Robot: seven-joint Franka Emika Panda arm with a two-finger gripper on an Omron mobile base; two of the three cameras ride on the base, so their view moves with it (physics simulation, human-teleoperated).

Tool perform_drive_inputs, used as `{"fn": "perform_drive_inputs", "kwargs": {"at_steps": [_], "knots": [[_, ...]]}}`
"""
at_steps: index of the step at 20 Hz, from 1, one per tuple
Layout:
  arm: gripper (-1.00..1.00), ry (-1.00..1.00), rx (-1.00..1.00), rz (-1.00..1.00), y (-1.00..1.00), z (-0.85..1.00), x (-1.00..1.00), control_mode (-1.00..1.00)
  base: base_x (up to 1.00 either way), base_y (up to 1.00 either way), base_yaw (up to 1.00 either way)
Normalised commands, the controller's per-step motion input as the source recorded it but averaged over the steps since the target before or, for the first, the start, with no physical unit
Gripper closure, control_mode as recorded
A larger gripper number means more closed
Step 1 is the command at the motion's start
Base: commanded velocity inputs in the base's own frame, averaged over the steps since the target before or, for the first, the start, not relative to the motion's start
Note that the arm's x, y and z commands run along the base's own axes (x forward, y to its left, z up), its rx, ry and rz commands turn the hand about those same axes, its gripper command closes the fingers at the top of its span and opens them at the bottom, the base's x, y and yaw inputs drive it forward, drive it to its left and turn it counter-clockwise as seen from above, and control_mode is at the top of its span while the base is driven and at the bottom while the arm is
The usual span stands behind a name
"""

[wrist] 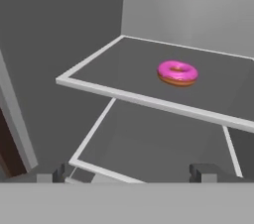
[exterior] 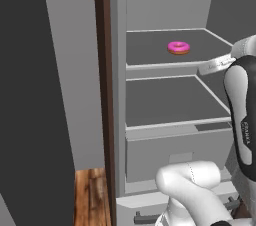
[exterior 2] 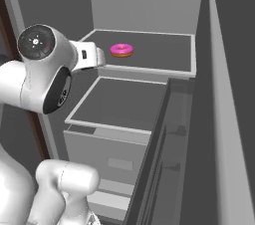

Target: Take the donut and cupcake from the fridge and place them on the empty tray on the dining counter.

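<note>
I'm looking into the open fridge, and its upper shelf is what carries anything here. It is a flat dark-grey panel with a pale rim around it. The donut, a pink-iced ring on a tan base, lies flat on this shelf, roughly in the middle and well clear of the rim on every side I can see; from the hand view it sits a little back from the front edge. Below it I see a second shelf of the same make, set a little further forward. Under that is the grey drawer, its front shut.
</note>
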Motion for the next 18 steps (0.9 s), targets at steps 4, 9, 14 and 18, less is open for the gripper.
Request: {"fn": "perform_drive_inputs", "kwargs": {"at_steps": [4,9,14,18], "knots": [[-1.00,0.01,0.00,0.00,0.00,0.12,0.40,-1.00,0.00,0.00,0.00],[-1.00,0.11,0.00,0.00,0.00,0.00,0.55,-1.00,0.00,0.00,0.00],[-1.00,0.17,0.00,0.00,0.00,0.00,0.57,-1.00,0.00,0.00,0.00],[-1.00,0.00,0.00,0.00,-0.01,-0.03,0.47,-1.00,0.00,0.00,0.00]]}}
